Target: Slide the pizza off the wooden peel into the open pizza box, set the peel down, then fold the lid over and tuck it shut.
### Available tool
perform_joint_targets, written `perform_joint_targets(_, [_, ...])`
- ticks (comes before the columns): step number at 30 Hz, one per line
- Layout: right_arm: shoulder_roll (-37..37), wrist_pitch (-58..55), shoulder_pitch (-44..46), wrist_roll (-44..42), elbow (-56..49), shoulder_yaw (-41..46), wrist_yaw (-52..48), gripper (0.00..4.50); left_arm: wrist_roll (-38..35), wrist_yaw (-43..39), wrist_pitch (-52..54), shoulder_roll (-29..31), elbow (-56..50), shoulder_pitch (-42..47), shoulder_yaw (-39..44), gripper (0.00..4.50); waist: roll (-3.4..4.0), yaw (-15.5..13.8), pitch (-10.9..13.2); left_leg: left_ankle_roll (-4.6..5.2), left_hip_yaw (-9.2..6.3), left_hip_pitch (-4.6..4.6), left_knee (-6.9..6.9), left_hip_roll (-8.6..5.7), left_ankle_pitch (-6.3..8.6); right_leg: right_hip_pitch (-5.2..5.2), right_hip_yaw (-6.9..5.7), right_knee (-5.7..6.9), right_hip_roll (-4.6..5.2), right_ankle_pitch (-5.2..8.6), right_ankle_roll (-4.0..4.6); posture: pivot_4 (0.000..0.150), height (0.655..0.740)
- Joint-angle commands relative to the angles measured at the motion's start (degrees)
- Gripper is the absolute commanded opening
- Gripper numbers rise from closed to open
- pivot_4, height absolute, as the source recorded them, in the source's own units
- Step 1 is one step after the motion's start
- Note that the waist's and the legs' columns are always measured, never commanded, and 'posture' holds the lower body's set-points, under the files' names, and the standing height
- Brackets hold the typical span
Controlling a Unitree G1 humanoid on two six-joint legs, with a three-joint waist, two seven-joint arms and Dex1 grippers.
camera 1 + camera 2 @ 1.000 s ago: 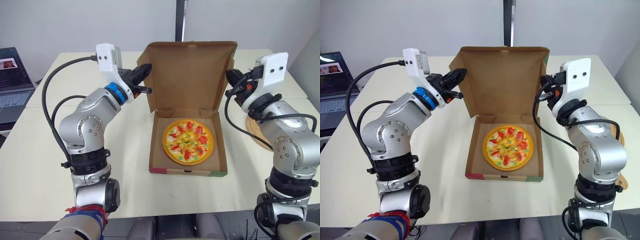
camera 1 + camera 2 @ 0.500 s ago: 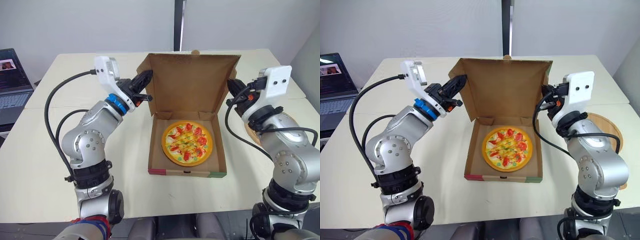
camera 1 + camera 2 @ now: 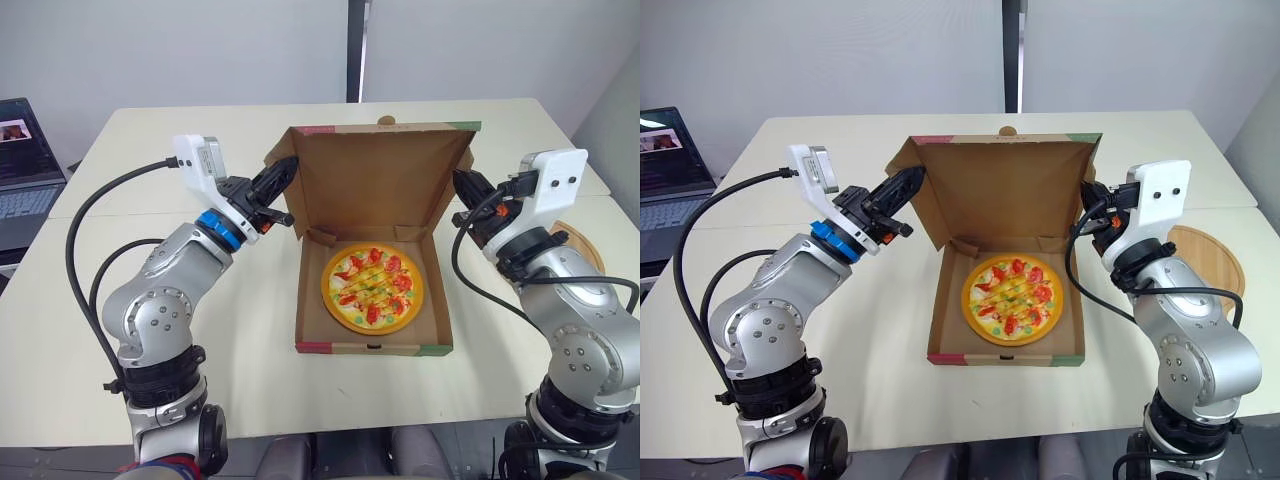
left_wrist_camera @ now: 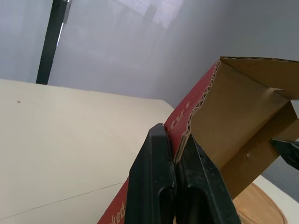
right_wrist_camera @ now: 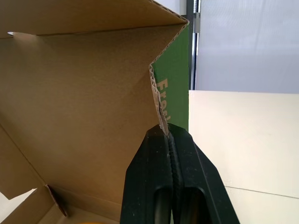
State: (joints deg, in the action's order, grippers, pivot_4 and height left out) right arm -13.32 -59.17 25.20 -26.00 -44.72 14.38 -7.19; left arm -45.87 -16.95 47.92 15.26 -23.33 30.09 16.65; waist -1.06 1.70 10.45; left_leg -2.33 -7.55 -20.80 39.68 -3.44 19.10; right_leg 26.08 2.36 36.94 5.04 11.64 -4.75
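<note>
1. Two tools hold the lid [image 3: 375, 180] of the pizza box [image 3: 375, 348]. The left tool [image 4: 175, 135] is pinched tight on the edge of the lid's left side flap, and the right tool [image 5: 167, 130] is pinched tight on the edge of its right side flap.
2. The lid stands up from the back edge of the box, tipped slightly forward over the base, with its brown inner face towards the head camera.
3. The pizza [image 3: 372, 287] lies flat inside the box base, near the middle.
4. The wooden peel [image 3: 1205, 258] lies flat on the counter [image 3: 80, 300], right of the box and partly behind the right arm.
5. An open laptop [image 3: 20, 170] sits at the far left.
</note>
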Motion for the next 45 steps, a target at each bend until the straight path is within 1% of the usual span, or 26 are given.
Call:
perform_joint_targets(1, [0.11,1.46,-0.13,-1.58,-1.67,-0.85,-0.16,0.04,0.59,-1.54,-3.03,0.62,-0.90,-0.64,-1.77,0.00,0.00,-0.02,0.00,0.00,0.00,0.00,0.00,0.00,0.00,0.00,0.00,0.00,0.00,0.00,0.00,0.150,0.7400])
perform_joint_targets(6, [0.52,1.96,-0.55,-1.71,-1.66,-1.14,0.02,0.04,-0.28,-0.83,-3.98,0.29,-1.98,-2.29,-2.48,0.00,0.00,-0.01,0.00,0.00,0.00,0.00,-0.01,0.01,0.00,0.00,0.00,-0.01,0.00,0.00,0.00,0.150,0.7400])
perform_joint_targets(13, [0.90,2.48,-0.88,-1.78,-1.69,-1.79,0.56,0.04,-0.48,-0.73,-4.91,0.43,-1.41,-2.18,-3.24,0.00,0.00,-0.01,0.00,0.01,0.00,0.00,-0.01,0.00,0.00,0.00,0.00,-0.01,0.00,0.00,0.00,0.150,0.7400])
perform_joint_targets(21, [1.07,2.07,-0.53,-2.39,-1.58,-1.59,0.81,0.04,-3.60,1.80,-3.35,-1.00,-2.50,-2.47,-3.89,0.00,0.00,-0.03,0.00,0.01,-0.01,0.00,-0.01,0.00,0.00,-0.02,0.00,-0.01,0.00,0.00,0.00,0.150,0.7400])
perform_joint_targets(25, [1.08,1.91,-1.27,-3.11,-1.36,-0.59,0.66,0.04,-2.21,1.62,-5.07,-1.89,-4.68,-5.29,-6.53,0.00,0.00,-0.04,0.00,0.01,0.00,0.00,-0.01,0.00,0.00,-0.02,0.01,-0.03,0.00,0.00,0.00,0.150,0.7400])
perform_joint_targets(32, [1.01,1.79,-3.18,-4.48,-2.63,0.00,0.89,0.04,-0.70,2.39,-7.84,-2.89,-6.29,-8.74,-7.81,0.00,0.01,-0.11,-0.02,0.02,-0.02,0.12,-0.01,0.00,0.01,-0.20,-0.01,-0.08,0.00,0.00,0.00,0.150,0.7400])
perform_joint_targets(38, [0.39,2.39,-6.90,-5.79,-4.51,0.14,0.54,0.04,-0.07,2.13,-9.80,-2.96,-5.87,-9.24,-8.69,0.00,0.00,-0.16,-0.04,0.03,-0.04,0.22,-0.03,0.01,0.01,-0.32,-0.04,-0.11,-0.01,0.00,0.01,0.150,0.7400])
perform_joint_targets(45, [-1.81,4.95,-11.56,-5.77,-5.40,-1.02,-0.27,0.04,3.68,-0.96,-13.84,-1.21,-3.50,-8.81,-9.83,0.00,0.00,-0.19,-0.04,0.03,-0.04,0.28,-0.04,0.01,0.02,-0.37,-0.05,-0.12,-0.02,0.01,0.01,0.150,0.7400])
